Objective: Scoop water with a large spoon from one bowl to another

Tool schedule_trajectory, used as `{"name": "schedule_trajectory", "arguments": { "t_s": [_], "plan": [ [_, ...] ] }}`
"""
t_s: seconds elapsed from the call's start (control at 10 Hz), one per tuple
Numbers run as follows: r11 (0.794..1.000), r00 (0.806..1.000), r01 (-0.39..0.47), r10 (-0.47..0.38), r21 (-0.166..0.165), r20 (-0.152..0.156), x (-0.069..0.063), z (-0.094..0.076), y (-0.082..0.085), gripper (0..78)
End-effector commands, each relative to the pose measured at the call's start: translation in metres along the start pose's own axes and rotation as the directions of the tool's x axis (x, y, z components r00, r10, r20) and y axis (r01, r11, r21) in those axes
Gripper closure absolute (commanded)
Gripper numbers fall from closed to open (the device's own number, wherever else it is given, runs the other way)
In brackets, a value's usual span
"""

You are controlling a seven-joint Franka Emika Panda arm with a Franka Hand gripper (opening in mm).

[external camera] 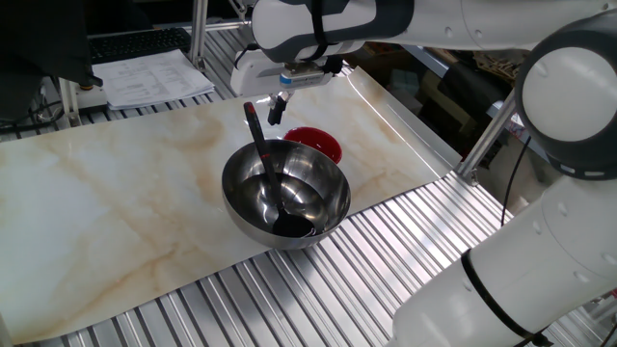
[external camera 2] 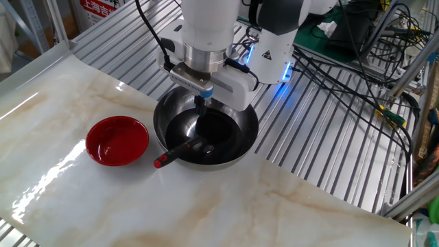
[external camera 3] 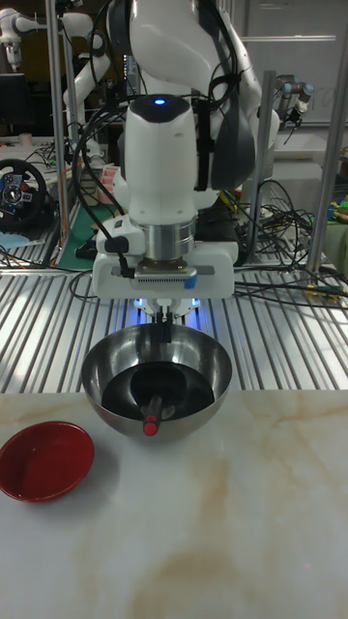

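Note:
The large steel bowl (external camera: 324,176) stands mid-table with dark water (external camera 2: 223,130) in it. The black ladle (external camera: 262,154) lies in it, scoop down in the water and handle leaning on the rim, its red-tipped end (external camera 2: 159,162) sticking out over the edge. My gripper (external camera: 277,108) hangs just above the bowl (external camera 2: 248,130), beside the handle's top and apart from it; its fingers (external camera 3: 166,311) look pressed together with nothing between them. The small red bowl (external camera 2: 116,140) sits next to the steel one and shows a wet sheen inside.
The bowls stand on a marble-patterned sheet (external camera: 116,212) over a ribbed metal table (external camera: 405,231). Papers (external camera: 154,77) lie at the back, cables and gear (external camera 2: 357,41) beyond the table. The robot's arm (external camera: 569,96) reaches over the right side.

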State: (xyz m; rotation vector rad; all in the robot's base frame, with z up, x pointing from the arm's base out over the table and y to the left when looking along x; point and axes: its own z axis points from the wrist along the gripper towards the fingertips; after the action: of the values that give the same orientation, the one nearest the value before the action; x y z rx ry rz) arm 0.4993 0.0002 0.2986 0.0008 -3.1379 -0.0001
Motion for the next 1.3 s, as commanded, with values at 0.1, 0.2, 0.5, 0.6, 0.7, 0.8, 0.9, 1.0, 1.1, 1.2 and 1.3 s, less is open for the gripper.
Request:
{"name": "schedule_trajectory", "arguments": {
  "t_s": [0.1, 0.2, 0.5, 0.6, 0.7, 0.8, 0.9, 1.0, 1.1, 1.2, 1.3],
  "plan": [
    [0.972, 0.97, -0.223, 0.214, -0.078, -0.114, 0.0, 0.0, 0.0, 77.6],
    [0.973, 0.971, -0.22, 0.212, -0.065, -0.112, 0.0, 0.0, 0.0, 77.6],
    [0.977, 0.973, -0.211, 0.207, -0.032, -0.106, 0.0, 0.0, 0.0, 77.6],
    [0.977, 0.973, -0.212, 0.207, -0.032, -0.105, 0.0, 0.0, 0.0, 77.6],
    [0.977, 0.973, -0.21, 0.206, -0.032, -0.102, 0.0, 0.0, 0.0, 77.6],
    [0.977, 0.974, -0.209, 0.205, -0.031, -0.099, -0.001, 0.0, 0.0, 77.6],
    [0.977, 0.974, -0.209, 0.205, -0.031, -0.099, -0.001, 0.0, 0.0, 77.6],
    [0.977, 0.974, -0.21, 0.207, -0.022, -0.091, -0.005, -0.001, -0.001, 77.6],
    [0.977, 0.974, -0.212, 0.21, -0.022, -0.081, -0.01, -0.003, -0.002, 77.6],
    [0.977, 0.975, -0.213, 0.21, -0.023, -0.076, -0.014, -0.004, -0.004, 77.6],
    [0.977, 0.975, -0.213, 0.211, -0.024, -0.074, -0.017, -0.004, -0.005, 77.6]
  ]
}}
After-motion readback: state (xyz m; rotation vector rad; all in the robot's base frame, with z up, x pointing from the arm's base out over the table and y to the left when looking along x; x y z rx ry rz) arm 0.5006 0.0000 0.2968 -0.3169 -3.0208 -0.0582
